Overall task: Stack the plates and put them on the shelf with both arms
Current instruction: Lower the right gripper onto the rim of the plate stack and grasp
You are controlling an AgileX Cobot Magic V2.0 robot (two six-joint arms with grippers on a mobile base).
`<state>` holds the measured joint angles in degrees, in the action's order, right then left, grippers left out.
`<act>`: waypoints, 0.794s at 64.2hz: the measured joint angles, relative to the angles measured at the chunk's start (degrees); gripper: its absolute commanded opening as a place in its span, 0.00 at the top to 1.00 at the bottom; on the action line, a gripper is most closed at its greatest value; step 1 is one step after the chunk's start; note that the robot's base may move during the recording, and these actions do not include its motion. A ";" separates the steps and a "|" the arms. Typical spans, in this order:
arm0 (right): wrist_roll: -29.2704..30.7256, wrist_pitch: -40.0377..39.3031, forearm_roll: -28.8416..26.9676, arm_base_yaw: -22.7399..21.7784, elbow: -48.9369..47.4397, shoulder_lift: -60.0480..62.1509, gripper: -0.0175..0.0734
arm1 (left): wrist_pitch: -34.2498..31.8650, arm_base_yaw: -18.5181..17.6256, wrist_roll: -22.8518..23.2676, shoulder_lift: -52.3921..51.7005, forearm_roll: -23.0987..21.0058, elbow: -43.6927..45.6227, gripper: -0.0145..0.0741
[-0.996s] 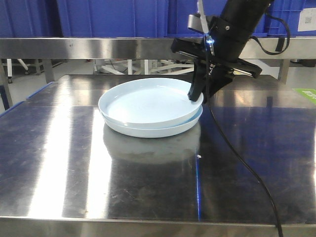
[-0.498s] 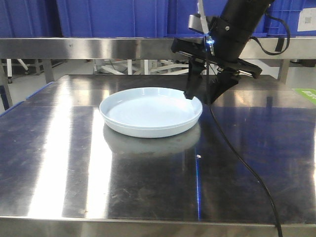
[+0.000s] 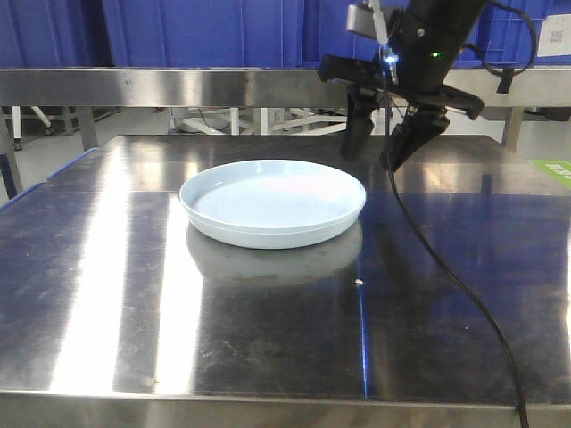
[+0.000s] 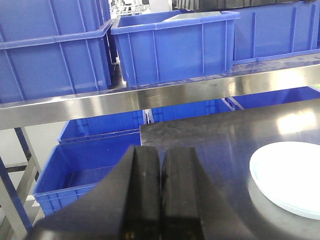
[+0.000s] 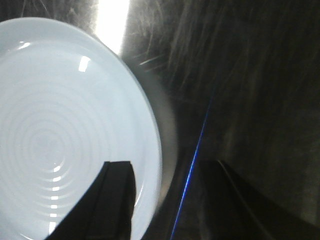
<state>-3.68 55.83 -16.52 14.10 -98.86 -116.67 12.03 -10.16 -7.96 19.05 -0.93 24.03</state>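
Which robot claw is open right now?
The right gripper, its fingers spread apart above the rim of the plates; the left gripper has its fingers pressed together.

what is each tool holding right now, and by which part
Nothing. The right tool hangs open above the plates, over their rim and clear of it; the left tool is shut and empty.

Front view: the plates (image 3: 272, 196) read as one dish — stacking cannot be confirmed. Left wrist view crops them at the right edge; right wrist view — blurred — crops them left and below.
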 measured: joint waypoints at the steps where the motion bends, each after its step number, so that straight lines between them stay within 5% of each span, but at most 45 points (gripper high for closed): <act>1: 0.00 0.00 0.00 0.00 0.00 -0.17 0.36 | 0.00 0.00 0.00 0.00 0.00 0.00 0.74; 51: -0.48 0.77 -0.24 2.62 0.32 -3.58 0.37 | 0.00 0.00 0.00 0.00 0.00 0.00 0.74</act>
<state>-4.16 56.60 -16.76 16.72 -98.54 -120.25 12.03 -10.16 -7.96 19.05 -0.93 24.03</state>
